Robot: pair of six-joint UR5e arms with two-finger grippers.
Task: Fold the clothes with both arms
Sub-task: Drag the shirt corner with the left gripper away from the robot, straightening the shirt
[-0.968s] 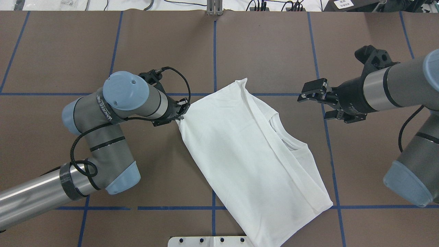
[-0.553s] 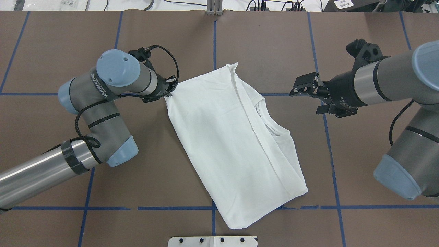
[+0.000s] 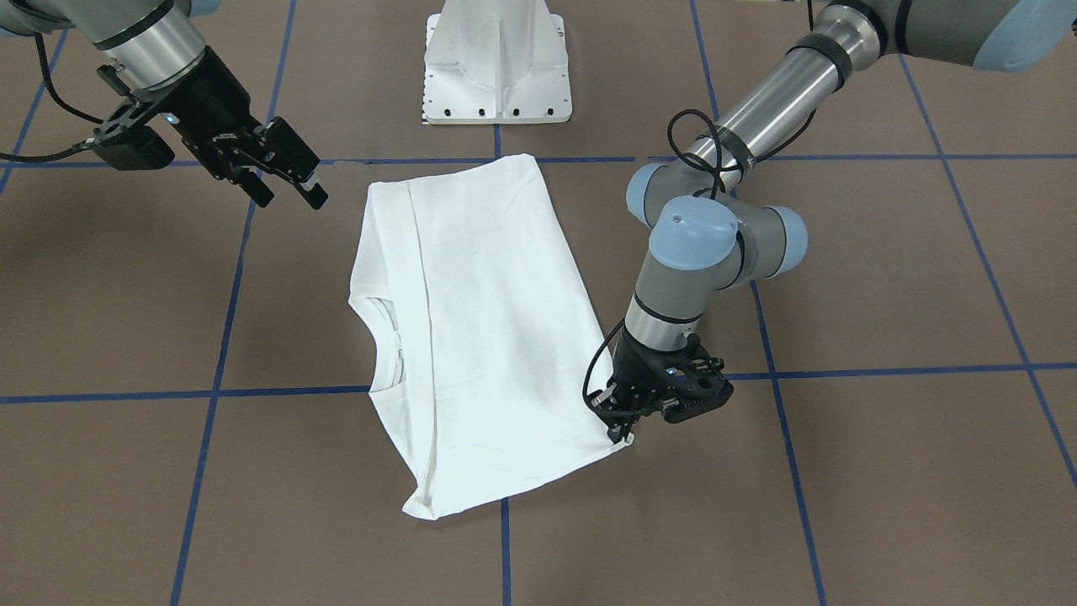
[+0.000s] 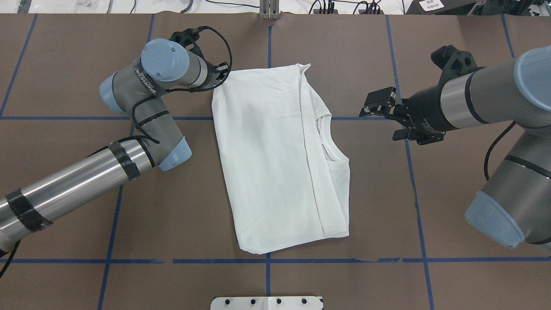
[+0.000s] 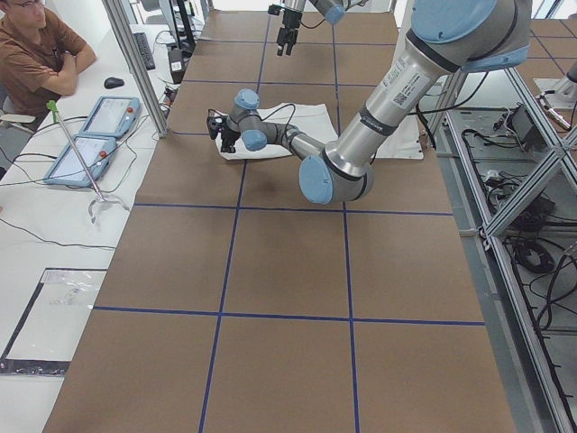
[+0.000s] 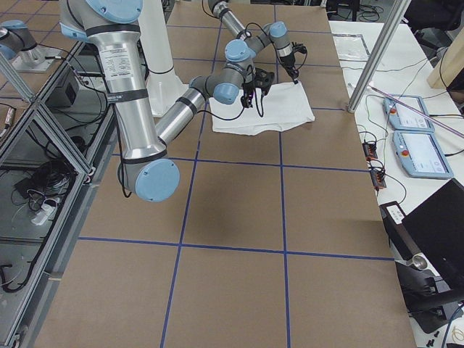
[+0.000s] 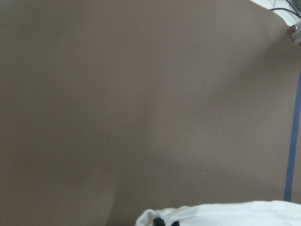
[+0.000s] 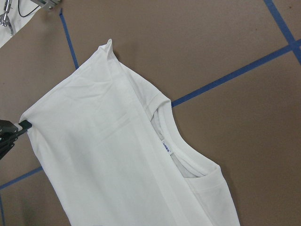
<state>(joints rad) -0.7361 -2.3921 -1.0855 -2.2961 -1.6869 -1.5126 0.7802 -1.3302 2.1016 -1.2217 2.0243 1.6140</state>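
Observation:
The clothes are one white shirt [image 4: 275, 159], folded lengthwise and lying flat on the brown table, also in the front view [image 3: 480, 337]. Its ribbed collar [image 8: 188, 162] and small neck label [image 8: 167, 147] face my right arm. My left gripper [image 4: 221, 78] is shut on the shirt's far left corner, low at the table [image 3: 623, 431]; white cloth [image 7: 216, 214] fills the bottom of the left wrist view. My right gripper [image 4: 379, 108] hovers open to the right of the shirt, apart from it, holding nothing [image 3: 290, 177].
The white pedestal base [image 3: 496, 67] stands at the near edge behind the shirt. Blue tape lines [image 4: 267, 261] grid the table. Cables [image 4: 344, 6] lie past the far edge. A seated person [image 5: 36, 54] and two tablets [image 5: 95, 135] are beside the table's far side.
My left gripper has dragged the shirt's corner away from the robot; the shirt slid and turned straighter with it. The right gripper drifted slightly toward the shirt, still open.

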